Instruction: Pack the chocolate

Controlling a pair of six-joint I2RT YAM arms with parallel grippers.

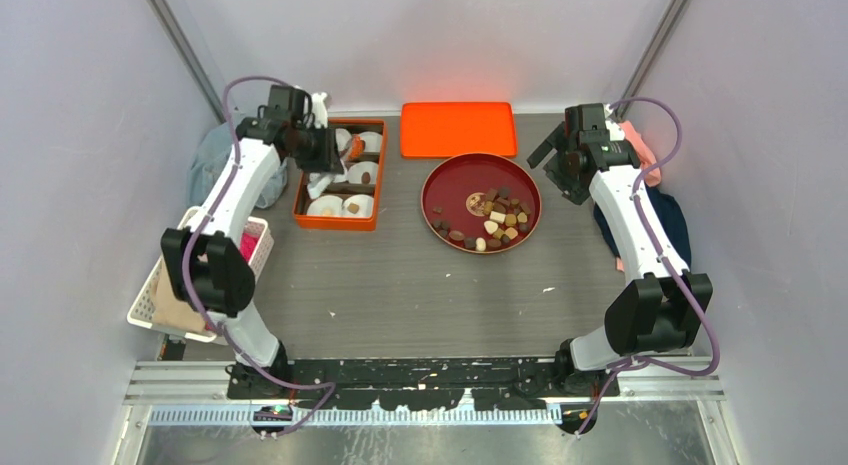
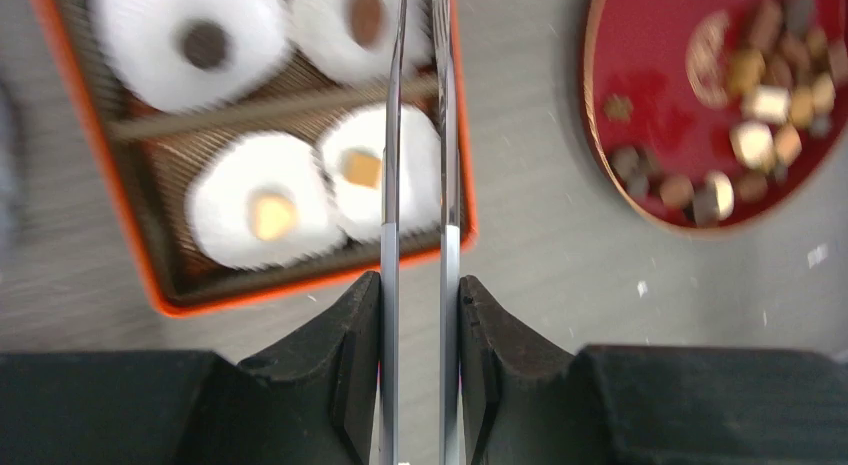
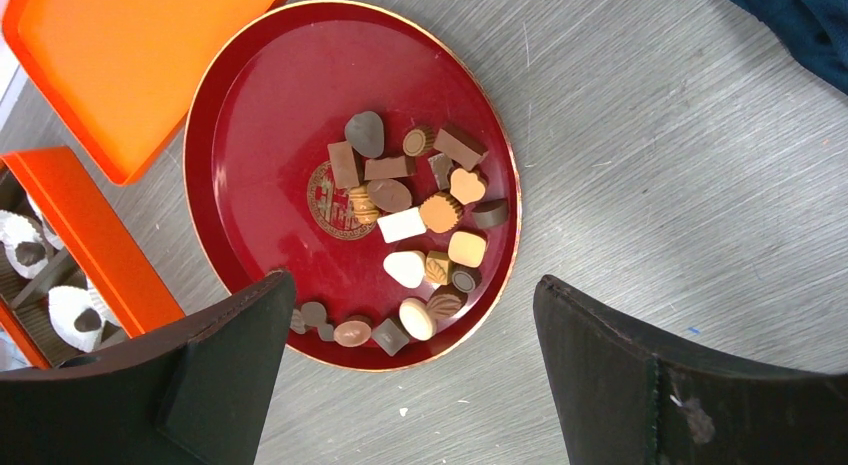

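Several brown, tan and cream chocolates (image 1: 495,220) lie on a round red plate (image 1: 430,185), also in the right wrist view (image 3: 420,215). An orange box (image 1: 297,200) holds white paper cups; in the left wrist view four cups each hold one chocolate (image 2: 270,215). My left gripper (image 1: 320,150) hovers over the box, shut on metal tweezers (image 2: 391,185); their tips run out of view. My right gripper (image 1: 560,165) is open and empty above the plate's right edge (image 3: 412,278).
An orange lid (image 1: 458,129) lies flat behind the plate. A white basket (image 1: 150,295) and a blue cloth (image 1: 215,165) are at the left edge. A dark blue cloth (image 1: 670,220) and a pink cloth (image 1: 645,150) are at the right.
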